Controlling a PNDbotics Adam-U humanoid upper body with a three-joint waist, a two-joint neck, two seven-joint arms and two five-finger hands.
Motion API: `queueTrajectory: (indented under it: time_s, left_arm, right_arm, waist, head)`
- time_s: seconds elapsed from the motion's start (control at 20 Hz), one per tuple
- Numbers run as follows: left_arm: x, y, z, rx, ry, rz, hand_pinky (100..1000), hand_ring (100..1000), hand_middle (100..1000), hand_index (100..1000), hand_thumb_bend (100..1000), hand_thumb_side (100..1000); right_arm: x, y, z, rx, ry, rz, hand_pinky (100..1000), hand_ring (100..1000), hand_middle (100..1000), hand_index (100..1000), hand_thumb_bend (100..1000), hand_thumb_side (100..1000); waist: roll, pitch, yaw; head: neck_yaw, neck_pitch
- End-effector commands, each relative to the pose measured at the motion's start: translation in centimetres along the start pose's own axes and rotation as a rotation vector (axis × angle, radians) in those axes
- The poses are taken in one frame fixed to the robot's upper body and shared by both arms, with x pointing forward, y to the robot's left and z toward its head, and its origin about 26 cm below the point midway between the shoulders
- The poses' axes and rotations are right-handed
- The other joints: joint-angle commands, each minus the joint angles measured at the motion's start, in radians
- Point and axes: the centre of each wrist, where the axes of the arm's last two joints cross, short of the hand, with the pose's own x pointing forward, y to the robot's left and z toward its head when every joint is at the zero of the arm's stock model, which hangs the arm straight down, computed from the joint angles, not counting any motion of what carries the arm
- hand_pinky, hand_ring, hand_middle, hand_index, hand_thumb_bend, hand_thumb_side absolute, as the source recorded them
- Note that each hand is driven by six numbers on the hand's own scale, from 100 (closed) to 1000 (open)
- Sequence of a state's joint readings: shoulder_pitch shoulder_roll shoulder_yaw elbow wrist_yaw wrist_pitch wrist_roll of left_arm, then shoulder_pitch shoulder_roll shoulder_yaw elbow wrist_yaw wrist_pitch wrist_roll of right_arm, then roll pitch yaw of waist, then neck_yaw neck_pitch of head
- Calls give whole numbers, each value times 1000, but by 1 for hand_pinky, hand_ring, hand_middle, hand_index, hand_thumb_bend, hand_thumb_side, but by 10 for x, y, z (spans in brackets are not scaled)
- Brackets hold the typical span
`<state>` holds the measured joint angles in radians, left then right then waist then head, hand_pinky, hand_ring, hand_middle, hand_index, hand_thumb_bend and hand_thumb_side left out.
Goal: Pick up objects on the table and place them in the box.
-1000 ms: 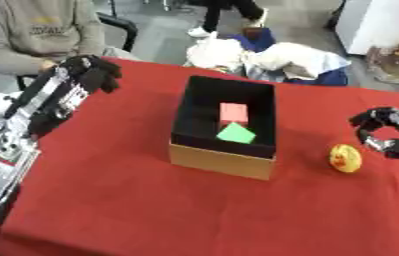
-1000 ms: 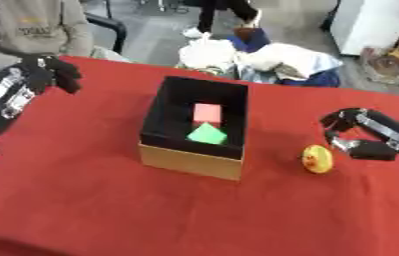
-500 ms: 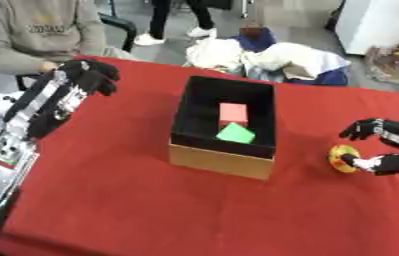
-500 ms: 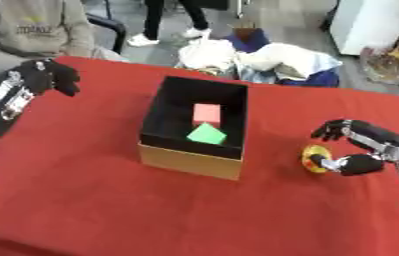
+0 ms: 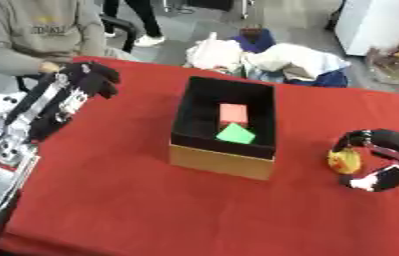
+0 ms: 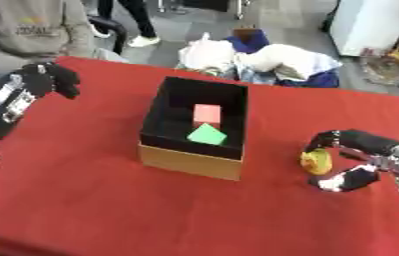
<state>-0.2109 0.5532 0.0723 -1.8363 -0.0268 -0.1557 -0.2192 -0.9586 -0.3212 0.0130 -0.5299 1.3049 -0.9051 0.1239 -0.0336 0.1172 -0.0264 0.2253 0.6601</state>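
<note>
A black-lined cardboard box (image 5: 220, 161) stands mid-table with a pink block (image 5: 232, 113) and a green block (image 5: 235, 134) inside. To its right a small yellow object (image 5: 343, 160) sits on the red cloth. My right hand (image 5: 384, 149) comes in from the right edge, its fingers (image 5: 353, 138) curled over the object's top and the thumb (image 5: 378, 180) hooked in just below and to the right of it. My left hand (image 5: 89, 80) hangs raised over the far left of the table, fingers curled, holding nothing.
A seated person in a grey top (image 5: 36, 35) is at the far left edge. A heap of white and blue cloth (image 5: 272, 57) lies beyond the table's far edge. My left arm (image 5: 23, 125) stretches along the left side.
My right hand has dropped to the yellow object and its fingers are now around it, still open. The left hand has stayed raised in place.
</note>
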Motion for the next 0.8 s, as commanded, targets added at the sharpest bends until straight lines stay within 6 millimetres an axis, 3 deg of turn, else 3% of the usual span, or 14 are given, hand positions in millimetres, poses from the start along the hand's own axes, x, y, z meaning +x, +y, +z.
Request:
queueTrajectory:
  time_s: [0.05, 0.3, 0.35, 0.65, 0.8]
  left_arm:
    - [4, 5, -2, 6, -7, -18, 644, 639, 650, 755, 303, 930]
    - [3, 3, -1, 2, 2, -14, 644, 638, 649, 754, 303, 933]
    - [2, 3, -1, 1, 2, -14, 644, 638, 649, 754, 304, 934]
    - [2, 2, 0, -7, 5, -11, 644, 638, 650, 754, 306, 935]
    - [2, 2, 0, -7, 8, -10, 644, 639, 650, 754, 307, 936]
  right_arm:
    - [-10, -2, 13, -40, 38, 48, 677, 602, 603, 696, 360, 174]
    - [-13, 7, 19, -133, 53, 61, 654, 540, 533, 646, 282, 149]
    - [-13, 7, 19, -146, 53, 65, 645, 499, 485, 593, 247, 135]
    - [-14, 7, 20, -201, 53, 63, 652, 477, 457, 545, 100, 102]
    - [-16, 9, 23, -194, 63, 27, 654, 468, 449, 512, 100, 122]
  waist:
    - [2, -14, 0]
    - [0, -15, 1]
    - [0, -15, 0]
    - [-4, -15, -2]
    - [-6, -16, -4]
  head:
    - [-2, 0]
    - [-2, 0]
    - [-2, 0]
    - [-1, -3]
    - [0, -5]
